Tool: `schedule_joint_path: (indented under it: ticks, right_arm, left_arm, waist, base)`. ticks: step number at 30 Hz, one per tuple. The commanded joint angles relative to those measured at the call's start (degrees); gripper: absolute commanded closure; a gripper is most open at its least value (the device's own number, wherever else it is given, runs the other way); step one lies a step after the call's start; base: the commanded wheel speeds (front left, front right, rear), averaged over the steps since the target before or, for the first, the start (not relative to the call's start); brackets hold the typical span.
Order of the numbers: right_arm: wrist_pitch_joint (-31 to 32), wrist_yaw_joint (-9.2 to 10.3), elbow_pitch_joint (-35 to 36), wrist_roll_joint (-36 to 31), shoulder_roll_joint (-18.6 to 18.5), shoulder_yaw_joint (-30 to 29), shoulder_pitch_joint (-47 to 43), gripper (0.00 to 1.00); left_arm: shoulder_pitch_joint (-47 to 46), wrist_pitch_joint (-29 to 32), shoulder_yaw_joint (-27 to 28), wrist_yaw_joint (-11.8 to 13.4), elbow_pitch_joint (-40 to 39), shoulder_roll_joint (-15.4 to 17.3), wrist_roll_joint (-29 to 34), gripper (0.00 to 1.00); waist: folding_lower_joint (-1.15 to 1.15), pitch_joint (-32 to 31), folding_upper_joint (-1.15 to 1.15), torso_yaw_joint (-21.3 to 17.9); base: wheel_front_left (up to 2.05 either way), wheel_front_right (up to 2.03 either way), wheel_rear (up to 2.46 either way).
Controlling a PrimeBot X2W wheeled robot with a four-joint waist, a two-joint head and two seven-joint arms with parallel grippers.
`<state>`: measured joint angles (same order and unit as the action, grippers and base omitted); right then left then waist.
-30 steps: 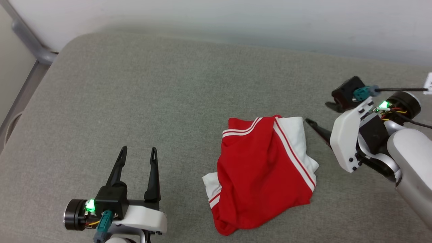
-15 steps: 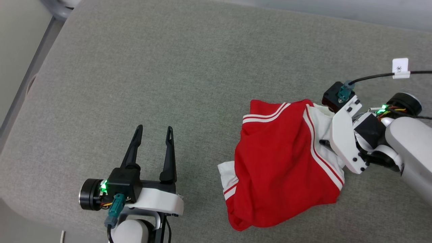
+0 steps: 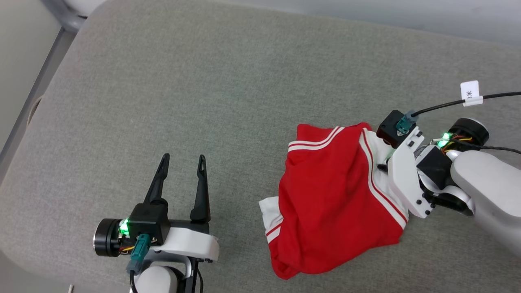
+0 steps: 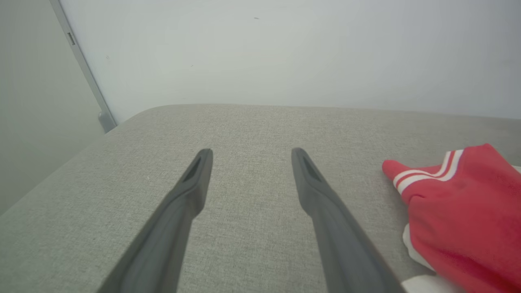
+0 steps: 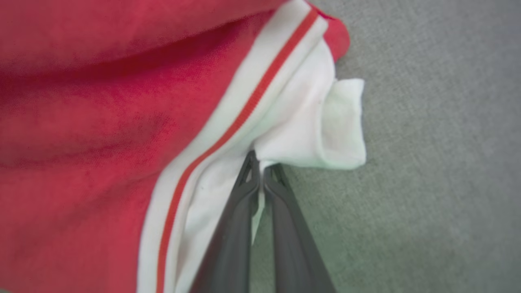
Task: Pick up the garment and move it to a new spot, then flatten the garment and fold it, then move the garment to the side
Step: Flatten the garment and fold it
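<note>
At three o'clock on red jersey shirt, right gripper pinches white sleeve.
Thin bite could slip mid-lift (left gripper gapes).

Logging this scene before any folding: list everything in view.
garment: one, red with white sleeves and striped trim, crumpled on the pad's right half
pad: one, grey fabric, under everything
wall: one, pale, behind the pad
metal bar: one, grey, by the pad's far left corner
cable: one, black with a white tag, running to the right wrist
left claw: one, dark fingers, open, over the pad left of the garment
right claw: one, dark fingers, shut on the garment's white sleeve fabric
</note>
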<state>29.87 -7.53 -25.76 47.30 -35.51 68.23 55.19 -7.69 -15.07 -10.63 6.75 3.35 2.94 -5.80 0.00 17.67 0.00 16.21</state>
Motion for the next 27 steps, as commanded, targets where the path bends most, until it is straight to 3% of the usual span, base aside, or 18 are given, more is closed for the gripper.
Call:
schedule_joint_path:
  ticks: [1,10,17,27]
  right_arm:
    - [-2.1,0.09,-0.2,0.1,0.0,0.0,0.6,1.0]
    - [-13.4,0.08,6.2,0.7,-3.4,-4.4,-3.8,1.0]
    - [-16.3,0.08,8.5,1.5,-8.7,-13.6,-13.6,1.0]
    - [-16.6,0.08,3.1,2.7,-10.9,-27.5,-29.6,1.0]
  left_arm:
    - [0.7,-0.2,0.4,-0.1,0.1,-0.1,0.5,0.0]
    - [4.9,-0.2,3.4,-1.3,0.4,-0.1,2.1,0.0]
    - [7.2,-0.2,4.8,-2.1,0.2,-0.1,2.8,0.0]
    - [7.5,-0.2,4.9,-2.8,0.3,-0.1,3.0,0.0]
  waist:
    - [0.0,-2.0,0.0,-1.4]
    - [0.0,-8.1,0.0,-6.4]
    - [0.0,-10.0,0.0,-9.7]
    - [0.0,-10.3,0.0,-11.7]
  base:
    - [0.0,0.0,0.0]
    - [0.0,0.0,0.0]
    - [0.0,0.0,0.0]
    - [0.0,0.0,0.0]
